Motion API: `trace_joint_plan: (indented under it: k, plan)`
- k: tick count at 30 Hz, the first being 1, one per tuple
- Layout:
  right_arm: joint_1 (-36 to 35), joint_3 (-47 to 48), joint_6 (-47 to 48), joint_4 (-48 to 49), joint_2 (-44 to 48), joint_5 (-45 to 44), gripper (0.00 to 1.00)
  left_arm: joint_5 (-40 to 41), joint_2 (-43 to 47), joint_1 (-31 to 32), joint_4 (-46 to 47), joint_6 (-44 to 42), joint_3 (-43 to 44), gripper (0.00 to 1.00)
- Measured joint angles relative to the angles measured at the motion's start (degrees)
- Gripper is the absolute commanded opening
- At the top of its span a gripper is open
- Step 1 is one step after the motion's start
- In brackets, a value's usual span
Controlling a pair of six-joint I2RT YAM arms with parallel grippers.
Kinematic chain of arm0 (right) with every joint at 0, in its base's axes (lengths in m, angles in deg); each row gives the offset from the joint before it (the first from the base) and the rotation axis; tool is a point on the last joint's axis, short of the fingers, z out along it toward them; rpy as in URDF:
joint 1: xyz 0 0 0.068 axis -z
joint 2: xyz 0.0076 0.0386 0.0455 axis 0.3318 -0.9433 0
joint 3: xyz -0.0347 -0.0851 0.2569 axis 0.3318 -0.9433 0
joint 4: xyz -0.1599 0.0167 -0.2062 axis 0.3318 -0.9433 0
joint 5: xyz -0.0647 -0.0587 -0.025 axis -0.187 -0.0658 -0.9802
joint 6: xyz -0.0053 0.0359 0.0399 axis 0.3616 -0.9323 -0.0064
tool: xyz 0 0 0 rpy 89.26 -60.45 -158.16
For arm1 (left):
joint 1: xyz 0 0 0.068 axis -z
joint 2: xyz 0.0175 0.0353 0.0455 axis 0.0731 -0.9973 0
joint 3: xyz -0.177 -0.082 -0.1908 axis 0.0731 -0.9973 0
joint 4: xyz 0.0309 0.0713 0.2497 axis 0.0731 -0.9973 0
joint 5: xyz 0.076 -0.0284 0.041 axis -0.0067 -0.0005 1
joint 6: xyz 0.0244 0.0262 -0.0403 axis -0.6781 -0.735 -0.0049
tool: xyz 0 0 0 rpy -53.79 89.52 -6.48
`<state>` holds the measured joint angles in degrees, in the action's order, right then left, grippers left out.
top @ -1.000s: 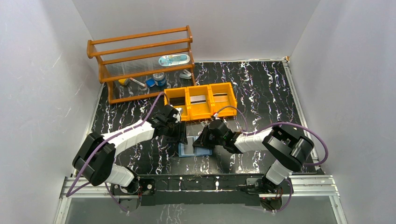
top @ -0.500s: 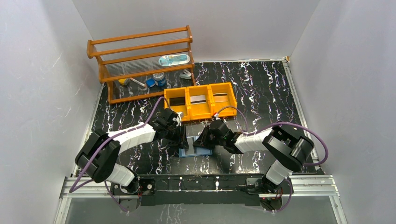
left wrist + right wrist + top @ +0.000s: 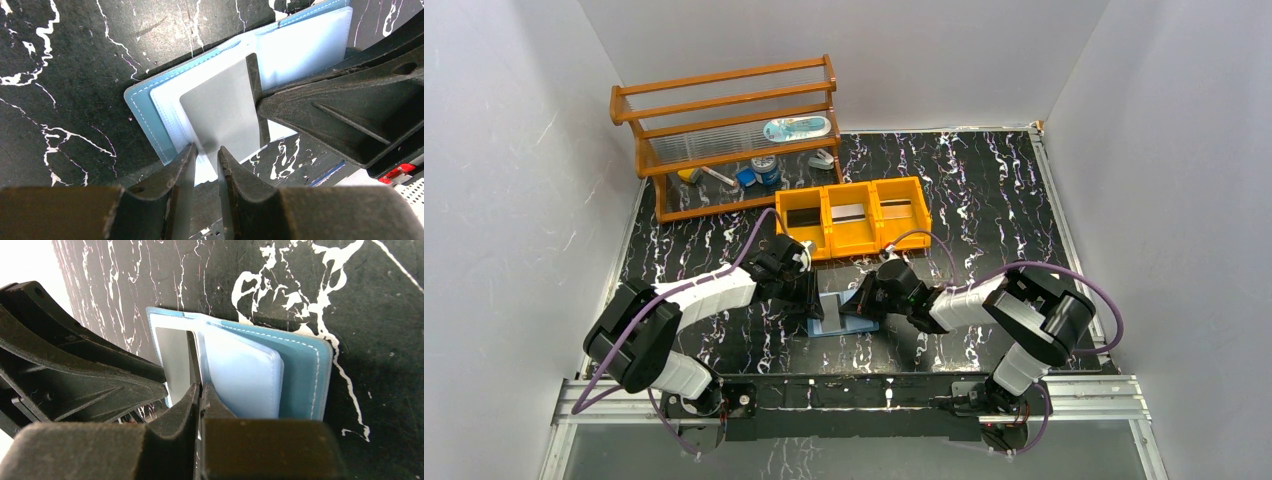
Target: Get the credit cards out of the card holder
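The light blue card holder lies open on the black marbled table between both arms. A silver-grey credit card sticks partly out of its left pocket and shows again in the right wrist view. My left gripper is at the holder's left edge. Its jaws stand a narrow gap apart around the pale pocket edge just below the card. My right gripper is shut on the card's dark-striped edge near the fold of the holder. From above, the left gripper and the right gripper nearly meet.
An orange three-compartment tray stands just behind the holder, with a flat dark, silver or tan piece in each bin. A wooden rack with small items is at the back left. White walls close in on both sides.
My left gripper has stayed at the holder and its jaws have narrowed. My right gripper has closed on the card's edge. More of the open holder shows between them.
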<state>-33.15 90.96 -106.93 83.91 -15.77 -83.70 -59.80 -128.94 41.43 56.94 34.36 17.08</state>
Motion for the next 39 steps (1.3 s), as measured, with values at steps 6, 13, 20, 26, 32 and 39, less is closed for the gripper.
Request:
trace_joint_plan:
  k: [6, 13, 20, 26, 32, 39]
  plan:
    - [0.02, -0.35, -0.04, 0.09, 0.35, -0.26, 0.00, 0.66, 0.07, 0.02, -0.28, 0.02, 0.00, 0.22]
    - [0.02, -1.64, -0.13, -1.31, 3.61, -1.88, 0.00, 2.49, 0.11, 0.15, -1.22, 0.07, 0.26, 0.20]
    - [0.20, -2.95, -0.37, -2.84, 5.79, -3.63, 0.00, 3.28, 0.09, 0.44, -1.79, 0.04, 0.61, 0.21]
    - [0.35, -2.95, -0.50, -2.95, 5.38, -3.43, 0.00, 3.48, 0.31, 0.44, -2.82, -0.15, 1.22, 0.30]
    - [0.44, -2.84, -1.49, -2.49, 3.87, -2.78, 0.02, 3.15, 1.79, 0.39, -5.31, -0.76, 3.23, 0.39]
    - [0.44, -2.84, -1.57, -2.47, 3.87, -2.78, 0.04, -3.48, -0.31, 1.62, 1.77, -0.28, 2.64, 0.32]
